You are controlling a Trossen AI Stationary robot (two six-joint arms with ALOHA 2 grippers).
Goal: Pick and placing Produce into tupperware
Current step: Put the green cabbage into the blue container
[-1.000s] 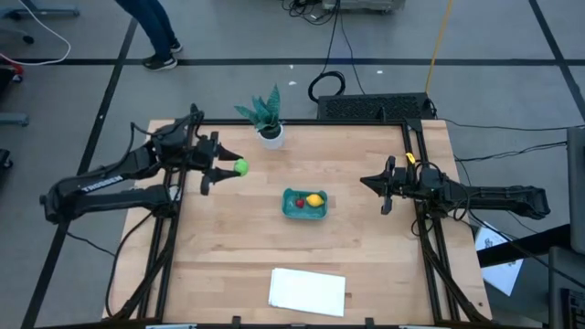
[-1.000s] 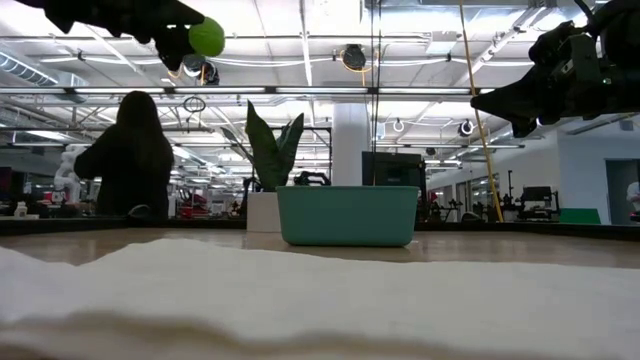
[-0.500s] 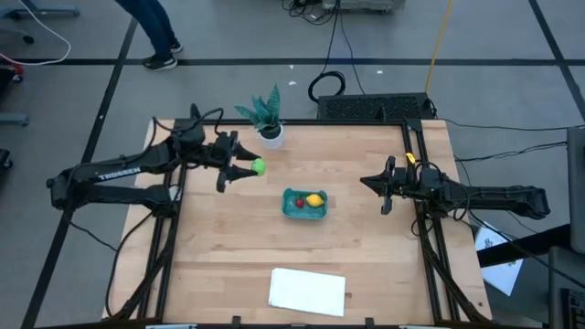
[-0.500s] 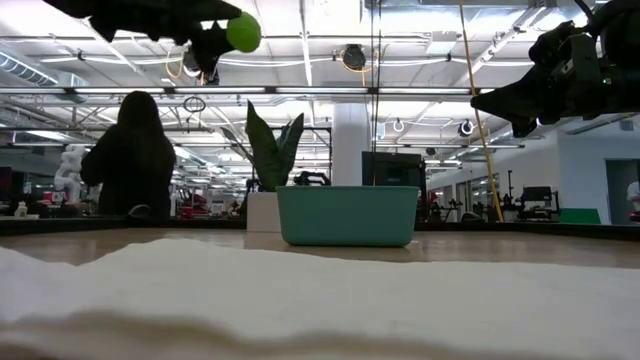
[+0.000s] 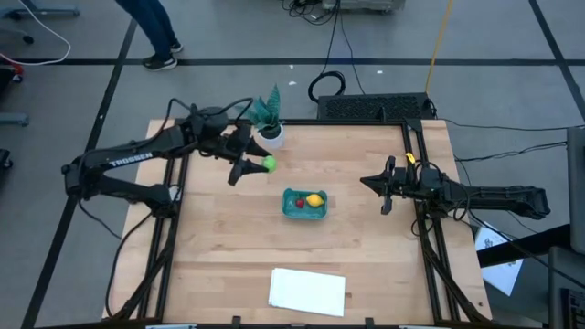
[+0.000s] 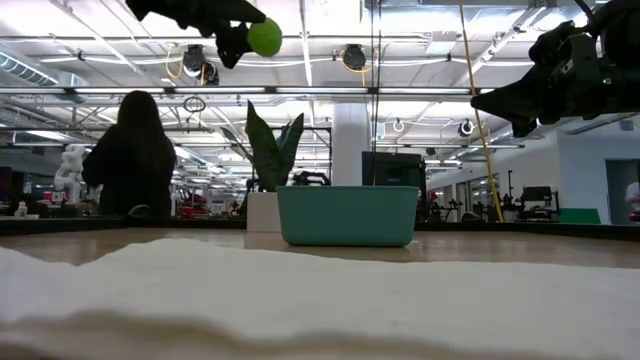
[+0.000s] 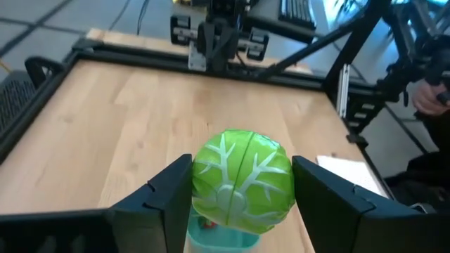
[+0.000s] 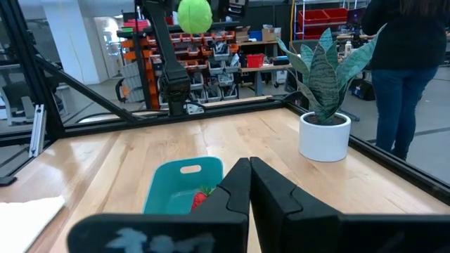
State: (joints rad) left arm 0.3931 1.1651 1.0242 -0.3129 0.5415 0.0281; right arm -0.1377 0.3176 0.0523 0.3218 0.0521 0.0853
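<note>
**Inspector A:** Start with the left gripper (image 5: 260, 165). What is its condition?

**Inspector B:** It is grasping the green ball (image 7: 242, 180). The ball sits squarely between the two dark fingers (image 7: 169, 193), one pressed against each side, with pale leaf veins showing on its face. Ball and fingers are held high above the table (image 5: 228, 256).

**Inspector A:** Where is the container relative to those fingers?

**Inspector B:** From above, the teal container (image 5: 304, 205) sits on the table a little ahead of the fingertips and off to one side, near but apart. In the left wrist view its rim shows just under the ball. From table height, the ball (image 6: 264, 38) hangs well above the container (image 6: 347, 215) and to the side of it, not over it.

**Inspector A:** Contents of the container?

**Inspector B:** A yellow lemon (image 5: 314, 200) and a red strawberry (image 5: 297, 203) lie inside, side by side.

**Inspector A:** And the right gripper (image 5: 370, 185)?

**Inspector B:** Clenched, with nothing between the fingers; in its own view the two tips meet in a closed wedge (image 8: 248, 184). It hovers off the table, pointing toward the container, which lies ahead of its fingertips and well apart.

**Inspector A:** Other items?

**Inspector B:** A potted plant (image 5: 267, 117) in a white pot stands just beyond the left fingers. A white sheet (image 5: 308, 291) lies at the near edge of the table, far from both grippers. A person (image 6: 134, 155) stands beyond the table.
</note>
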